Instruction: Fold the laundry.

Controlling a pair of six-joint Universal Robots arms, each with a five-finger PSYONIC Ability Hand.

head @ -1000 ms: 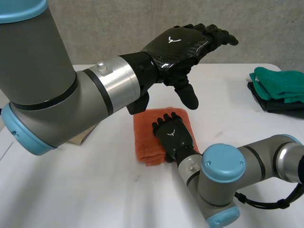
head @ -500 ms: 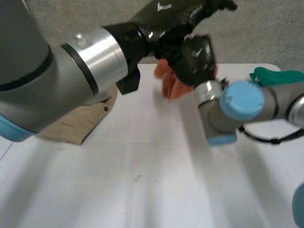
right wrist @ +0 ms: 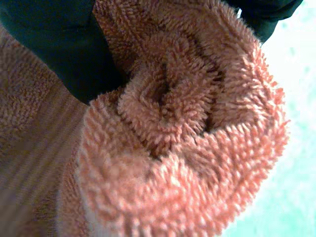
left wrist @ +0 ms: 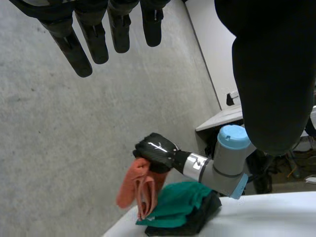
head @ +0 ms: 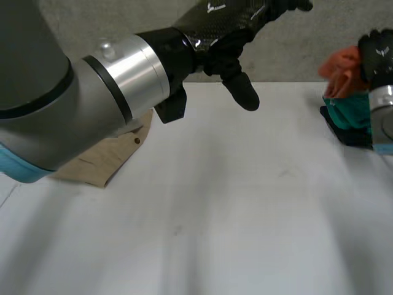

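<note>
The right robot hand (head: 376,52) pinches the orange towel (head: 341,66), which hangs over a folded green cloth (head: 347,110) stacked on a dark cloth (head: 344,132) at the tabletop (head: 245,203) edge. Its wrist view shows terry pile bunched against black fingers (right wrist: 64,44). The left robot hand (head: 233,27) hangs raised, fingers straight and spread.
</note>
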